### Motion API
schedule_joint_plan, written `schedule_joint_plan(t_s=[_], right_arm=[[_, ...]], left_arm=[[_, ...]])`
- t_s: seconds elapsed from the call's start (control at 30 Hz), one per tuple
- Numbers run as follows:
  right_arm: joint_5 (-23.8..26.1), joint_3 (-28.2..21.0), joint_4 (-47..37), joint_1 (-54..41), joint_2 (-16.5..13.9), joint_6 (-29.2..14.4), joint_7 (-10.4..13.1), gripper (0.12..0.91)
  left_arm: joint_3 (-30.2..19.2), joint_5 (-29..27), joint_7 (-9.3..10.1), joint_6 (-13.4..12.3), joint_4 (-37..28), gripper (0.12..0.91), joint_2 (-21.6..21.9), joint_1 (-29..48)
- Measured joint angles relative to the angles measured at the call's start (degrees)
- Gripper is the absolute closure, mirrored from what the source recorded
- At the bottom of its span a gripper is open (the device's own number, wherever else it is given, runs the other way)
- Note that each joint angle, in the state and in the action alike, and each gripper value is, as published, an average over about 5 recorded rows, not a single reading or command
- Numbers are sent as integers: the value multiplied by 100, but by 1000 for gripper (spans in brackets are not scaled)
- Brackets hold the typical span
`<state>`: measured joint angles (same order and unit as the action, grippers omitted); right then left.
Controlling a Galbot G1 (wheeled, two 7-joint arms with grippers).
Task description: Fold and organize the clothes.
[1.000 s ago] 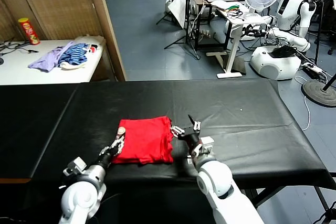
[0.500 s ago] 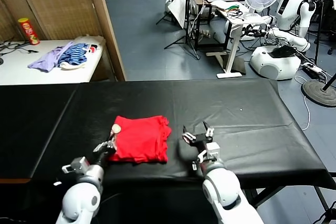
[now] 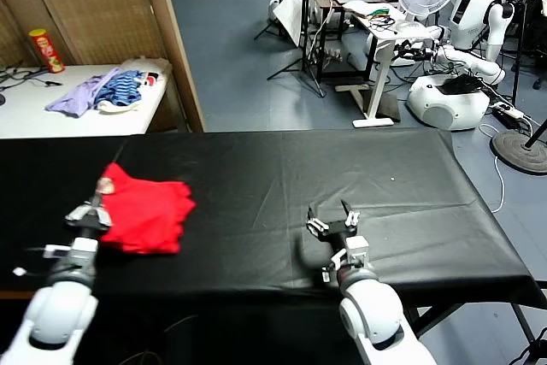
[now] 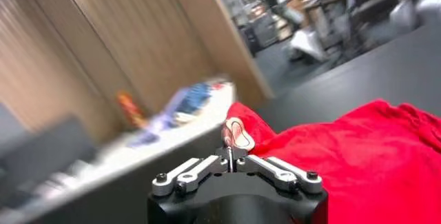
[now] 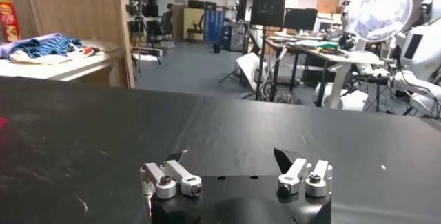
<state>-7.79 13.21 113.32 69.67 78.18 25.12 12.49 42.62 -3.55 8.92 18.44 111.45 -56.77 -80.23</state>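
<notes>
From the head view we see the folded red T-shirt (image 3: 147, 215) held up over the black counter (image 3: 282, 185), toward its left side. The left gripper (image 3: 96, 208) has its jaws closed on the shirt's near-left edge, so the garment spreads out ahead of them and toward the counter's middle. The right gripper (image 3: 334, 223) sits well apart from the shirt, jaws spread wide with nothing between them. Far beyond the left jaws, a white side table (image 3: 51, 113) carries a pile of lilac and blue-striped garments (image 3: 102, 91) and a red can (image 3: 47, 50).

In the left wrist view, we see the left gripper (image 4: 233, 155) with jaws pinched together on a fold of the T-shirt (image 4: 358, 156); the cloth stretches away from the jaw tips.

In the right wrist view, the right gripper (image 5: 236, 161) holds its jaws wide over bare counter (image 5: 227, 129), gripping nothing.
</notes>
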Motion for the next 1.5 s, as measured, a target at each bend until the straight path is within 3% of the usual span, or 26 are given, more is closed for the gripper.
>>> schedule_joint_plan(t_s=[0.13, 0.27, 0.47, 0.63, 0.77, 0.9, 1.0, 1.13, 1.27, 1.37, 1.5], right_arm=[[0, -12, -14, 28, 14, -16, -27, 227], [15, 16, -3, 86, 2, -16, -39, 227], [-1, 141, 56, 184, -88, -24, -111, 227], [-192, 135, 65, 163, -192, -77, -277, 227], [-534, 31, 1, 46, -253, -79, -390, 227], [-1031, -128, -122, -142, -220, 134, -451, 227], [-1426, -295, -291, -341, -127, 386, -446, 227], [-1877, -589, -667, -684, 57, 657, -446, 227], [-1970, -892, -1128, -1039, 274, 719, -503, 240], [-1859, -1050, -1403, -1196, 391, 702, -576, 334], [-1680, -1159, -1618, -1300, 445, 640, -632, 560]], left_arm=[[100, 363, -115, 271, 498, 891, 120, -95], [-288, 1203, -159, 392, 931, 891, -120, -1], [-1401, 2385, 132, 505, 1059, 891, -868, 253], [-2098, 2322, -53, 188, 775, 831, -1559, 445], [-2407, 2126, -462, -246, 531, 619, -1878, 459], [-2508, 2171, -953, -820, 492, 400, -1929, 423], [-2495, 2264, -1155, -1135, 576, 280, -1883, 381], [-2405, 2278, -1172, -1259, 752, 236, -1770, 299], [-2279, 2331, -1075, -1304, 935, 232, -1656, 175], [-2166, 2536, -954, -1258, 1074, 232, -1604, 68], [-2018, 2653, -850, -1231, 1224, 232, -1575, -44]])
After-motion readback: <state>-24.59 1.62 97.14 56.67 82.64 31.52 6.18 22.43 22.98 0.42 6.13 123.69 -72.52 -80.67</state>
